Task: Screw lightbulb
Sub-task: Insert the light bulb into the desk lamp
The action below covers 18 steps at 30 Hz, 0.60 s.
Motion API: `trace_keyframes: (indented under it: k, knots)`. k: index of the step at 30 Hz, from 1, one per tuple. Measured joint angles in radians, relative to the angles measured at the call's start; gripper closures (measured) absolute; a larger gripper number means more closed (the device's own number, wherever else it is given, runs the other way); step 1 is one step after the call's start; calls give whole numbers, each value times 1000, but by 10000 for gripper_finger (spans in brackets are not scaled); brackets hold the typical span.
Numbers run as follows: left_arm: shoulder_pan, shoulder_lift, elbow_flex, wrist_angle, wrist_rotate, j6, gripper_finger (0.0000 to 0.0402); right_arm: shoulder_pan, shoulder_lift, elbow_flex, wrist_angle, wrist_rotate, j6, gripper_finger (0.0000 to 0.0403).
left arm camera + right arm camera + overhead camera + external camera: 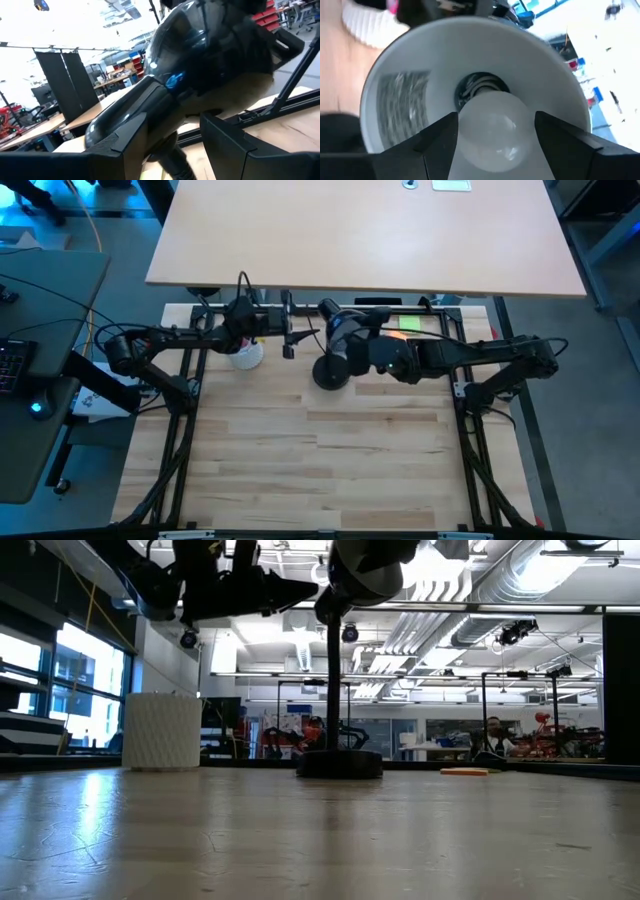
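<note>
Workshop ceiling lights and glass partitions fill the background beyond the pale wood worktop (330, 440). We take the black desk lamp (330, 370) as landmark; its round base sits toward the worktop's far edge, and a white ribbed cup (246, 356) stands just beside it. The right tool (495, 132) reaches into the lamp's white-lined shade (410, 65), its fingers set either side of the lightbulb (492, 127), part open and closed on the globe. The bulb is frosted white and rounded, its silvery thread meeting the socket. We judge it light, smooth, fragile: grip the widest part gently. The left tool (172, 132), half open, flanks the lamp's outer neck; whether it touches we cannot tell.
</note>
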Motion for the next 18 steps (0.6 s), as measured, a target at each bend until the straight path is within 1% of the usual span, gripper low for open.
trace_keyframes:
  k: [4, 7, 14, 16, 18]
  knots:
    - [-14, 0, 0, 1, -3, 4, 225, 0, 0, 0, 10, 0, 141, 144]
    - [-20, 0, 0, 2, -10, 28, 225, 0, 0, 0, 14, 4, 284, 144]
    - [-47, -3, 0, -16, -135, 124, 225, 0, -4, 0, 32, 4, 660, 144]
    - [-50, -3, 0, -18, -145, 140, 225, 0, -6, 0, 39, 1, 702, 144]
    - [-51, -4, 0, -30, -158, 140, 225, 0, -11, 0, 40, -2, 704, 144]
